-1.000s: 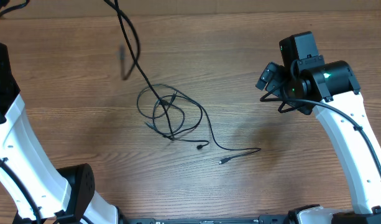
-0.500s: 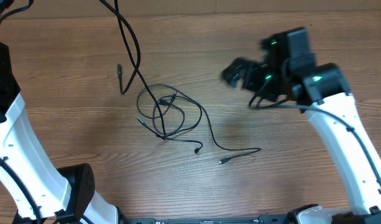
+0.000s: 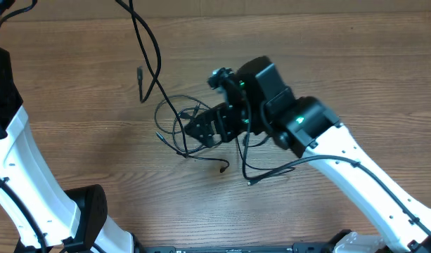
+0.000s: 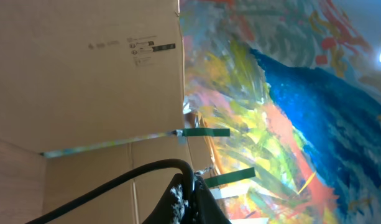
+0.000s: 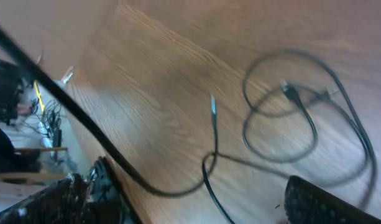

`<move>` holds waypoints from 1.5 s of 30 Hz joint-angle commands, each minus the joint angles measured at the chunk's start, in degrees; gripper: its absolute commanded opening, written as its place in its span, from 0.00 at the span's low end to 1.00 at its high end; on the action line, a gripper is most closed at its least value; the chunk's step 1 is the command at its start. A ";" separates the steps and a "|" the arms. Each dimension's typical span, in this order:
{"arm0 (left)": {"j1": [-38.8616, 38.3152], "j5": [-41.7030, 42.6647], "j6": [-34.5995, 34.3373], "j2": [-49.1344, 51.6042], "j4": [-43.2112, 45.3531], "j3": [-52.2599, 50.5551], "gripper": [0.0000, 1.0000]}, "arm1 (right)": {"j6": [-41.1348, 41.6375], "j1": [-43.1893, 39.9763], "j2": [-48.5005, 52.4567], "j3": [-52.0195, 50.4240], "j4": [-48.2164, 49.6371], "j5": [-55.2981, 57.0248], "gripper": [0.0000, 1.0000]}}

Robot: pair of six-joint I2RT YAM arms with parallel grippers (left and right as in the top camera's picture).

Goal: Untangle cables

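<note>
The cables (image 3: 183, 125) lie in a tangled loop of thin black cords on the wooden table, left of centre. One cord (image 3: 148, 49) rises from the tangle to the top edge, and a plug end (image 3: 140, 73) hangs beside it. Loose plug ends lie at the front (image 3: 224, 169) and further right (image 3: 252, 183). My right gripper (image 3: 204, 128) is open, right over the tangle's right side. In the right wrist view its fingers (image 5: 199, 200) straddle the raised cord. My left gripper (image 4: 193, 196) is shut on a black cable (image 4: 109, 182), raised and out of the overhead view.
The left arm's white link (image 3: 18, 161) runs along the table's left edge. The right arm (image 3: 356, 169) crosses the table from the front right. The left wrist view shows a cardboard box (image 4: 84, 74) and a painted wall (image 4: 289, 112).
My right arm has swung left from the table's right side and now reaches over the tangle. The tangle has shifted slightly. The hanging plug end has moved a little.
</note>
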 commanded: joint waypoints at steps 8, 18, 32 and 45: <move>0.24 0.46 -2.54 -0.42 0.26 0.44 0.04 | 2.29 5.42 3.15 -2.40 9.22 1.64 0.61; 0.26 0.48 -1.11 -0.39 0.13 0.44 0.04 | 2.45 5.97 4.31 -2.58 9.88 2.82 0.04; 0.26 -6.10 23.58 -0.39 -26.88 0.44 0.04 | 15.63 -4.98 -6.86 20.20 2.34 2.23 0.04; 0.24 -7.13 37.79 -0.37 -31.19 0.44 0.04 | 21.68 -7.06 -8.85 21.77 3.28 2.89 0.04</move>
